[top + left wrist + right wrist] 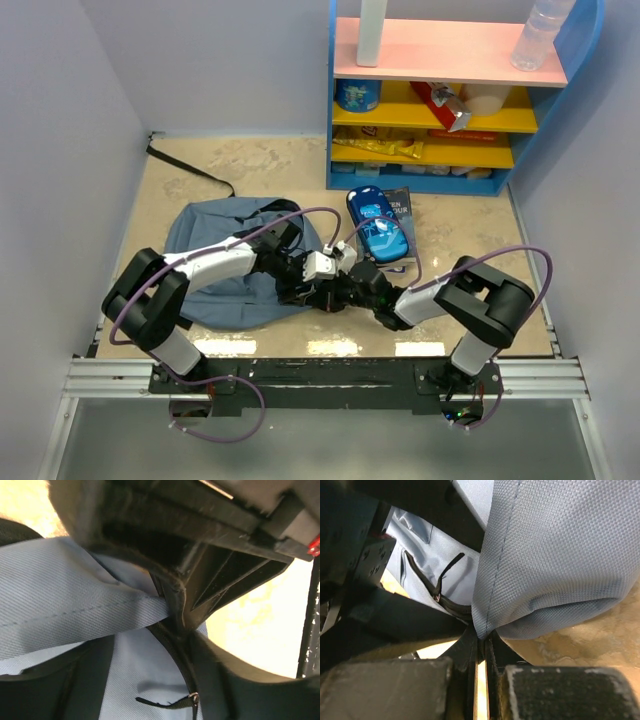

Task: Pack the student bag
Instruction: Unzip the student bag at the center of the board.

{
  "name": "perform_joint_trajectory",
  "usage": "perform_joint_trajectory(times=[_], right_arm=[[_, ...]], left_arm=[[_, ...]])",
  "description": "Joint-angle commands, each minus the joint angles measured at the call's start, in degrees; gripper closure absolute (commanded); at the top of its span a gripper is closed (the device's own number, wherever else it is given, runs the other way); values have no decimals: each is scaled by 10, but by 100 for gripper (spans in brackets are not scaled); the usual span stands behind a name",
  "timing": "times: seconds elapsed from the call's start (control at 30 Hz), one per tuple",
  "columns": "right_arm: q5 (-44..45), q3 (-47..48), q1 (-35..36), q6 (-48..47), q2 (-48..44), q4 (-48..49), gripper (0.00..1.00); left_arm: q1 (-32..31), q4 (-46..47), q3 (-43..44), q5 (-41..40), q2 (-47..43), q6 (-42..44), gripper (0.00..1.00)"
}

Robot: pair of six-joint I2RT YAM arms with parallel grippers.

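Right wrist: right gripper (481,642) clenched on student bag (555,555) fabric; left wrist: left gripper (155,685) spread apart.

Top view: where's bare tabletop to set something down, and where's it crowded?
Free: the far strip between the black strap and the shelf; the patch between the book and the right wall. Crowded: mid-table, where the left gripper and right gripper meet at the edge of the student bag, beside the blue case on the book.

Top view high overhead, facing down, both wrist views very close on the student bag (200,225) (60,605) (560,555)
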Motion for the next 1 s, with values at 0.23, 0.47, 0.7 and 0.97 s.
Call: perform_joint_trajectory(times=[0.23, 0.47, 0.7, 0.97], right_arm=[[0, -17, 20, 48, 53, 81, 100], [38, 8, 28, 37, 27, -22, 100], [107, 45, 64, 4, -15, -105, 100], [111, 48, 73, 14, 3, -101, 100]], left_arm=[[22, -31, 28, -98, -93, -22, 43], [34, -55, 42, -144, -198, -54, 66], [37, -87, 13, -29, -200, -85, 37], [27, -36, -29, -14, -144, -132, 36]])
